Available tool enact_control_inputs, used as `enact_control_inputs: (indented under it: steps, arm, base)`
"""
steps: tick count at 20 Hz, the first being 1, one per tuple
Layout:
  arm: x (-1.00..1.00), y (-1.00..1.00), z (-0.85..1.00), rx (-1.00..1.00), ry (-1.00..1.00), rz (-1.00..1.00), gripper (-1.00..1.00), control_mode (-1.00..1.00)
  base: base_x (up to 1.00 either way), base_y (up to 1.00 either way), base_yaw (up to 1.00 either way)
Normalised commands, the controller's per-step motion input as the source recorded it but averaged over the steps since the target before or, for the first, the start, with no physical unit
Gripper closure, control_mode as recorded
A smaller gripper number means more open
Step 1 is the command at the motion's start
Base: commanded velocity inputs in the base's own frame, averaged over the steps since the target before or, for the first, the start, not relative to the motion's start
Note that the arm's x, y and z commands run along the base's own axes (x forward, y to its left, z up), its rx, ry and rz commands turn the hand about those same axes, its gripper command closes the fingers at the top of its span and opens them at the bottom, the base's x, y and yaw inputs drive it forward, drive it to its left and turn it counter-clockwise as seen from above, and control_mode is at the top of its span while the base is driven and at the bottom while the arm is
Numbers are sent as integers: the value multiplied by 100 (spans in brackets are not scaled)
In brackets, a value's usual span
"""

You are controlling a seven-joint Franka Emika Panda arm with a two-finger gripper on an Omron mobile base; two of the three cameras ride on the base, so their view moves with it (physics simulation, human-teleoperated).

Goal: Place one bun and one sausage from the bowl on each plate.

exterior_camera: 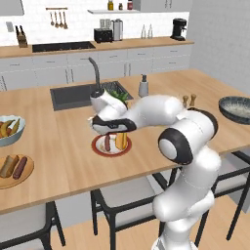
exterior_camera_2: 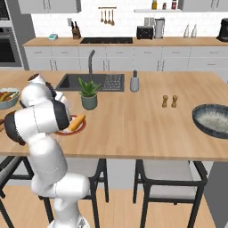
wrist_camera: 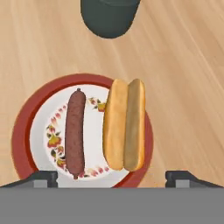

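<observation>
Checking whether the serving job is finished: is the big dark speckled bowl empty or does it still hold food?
Empty: the bowl shows bare speckled glaze inside.

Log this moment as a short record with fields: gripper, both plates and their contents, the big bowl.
gripper: gripper open, above the red-rimmed plate, holding nothing
red-rimmed plate: red-rimmed plate on the wooden counter, carrying one sausage and one bun lying side by side
tan plate: tan plate at the counter's far left, with a bun and a sausage on it too
dark speckled bowl: dark speckled bowl at the counter's right end, looks empty
behind the plate: dark plant pot
</observation>
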Motion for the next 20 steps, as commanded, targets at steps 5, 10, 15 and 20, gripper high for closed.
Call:
enact_control_inputs:
  steps: [5, 10, 15, 20]
  arm:
    - [-100, -59, 100, 12, -52, 0, -100, -100]
    - [-100, -78, 100, 24, -56, 0, -100, -100]
    - [-100, -78, 98, 21, -65, 0, -100, -100]
    - [-74, 10, 32, -6, -57, 0, -100, -100]
  base:
    - [0, 0, 0]
    - [0, 0, 0]
    - [0, 0, 0]
    - [0, 0, 0]
